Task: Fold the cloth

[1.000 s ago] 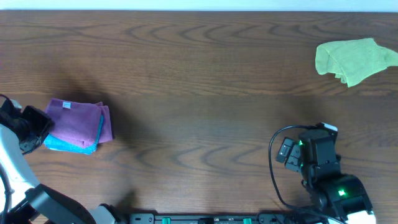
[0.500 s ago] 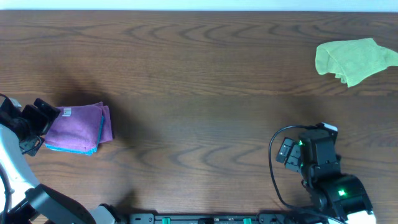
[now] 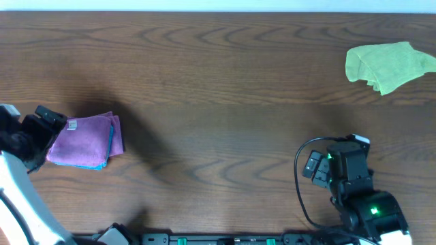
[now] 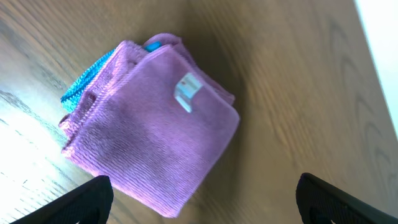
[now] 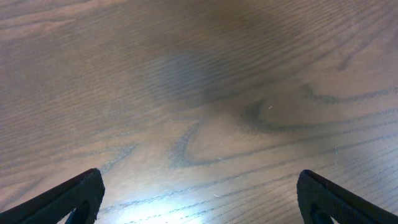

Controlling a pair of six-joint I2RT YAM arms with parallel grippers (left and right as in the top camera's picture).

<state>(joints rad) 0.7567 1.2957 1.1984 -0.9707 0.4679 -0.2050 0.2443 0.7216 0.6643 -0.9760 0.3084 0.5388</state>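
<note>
Purple cloth [image 3: 85, 139] atop blue cloth [image 4: 84, 81], lime-green cloth [image 3: 388, 64] far off — left pincer [image 4: 205, 199], right pincer [image 5: 202, 199] wide.

no readable text, white tag [image 4: 187, 93] on cloth [image 4: 149, 134] blank

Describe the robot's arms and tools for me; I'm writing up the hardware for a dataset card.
The left arm has a white link and a black left tool. The right arm is black and boxy, with green lights, a looping black cable and a small white part on top. The right tool shows only black tapered fingertips.
</note>
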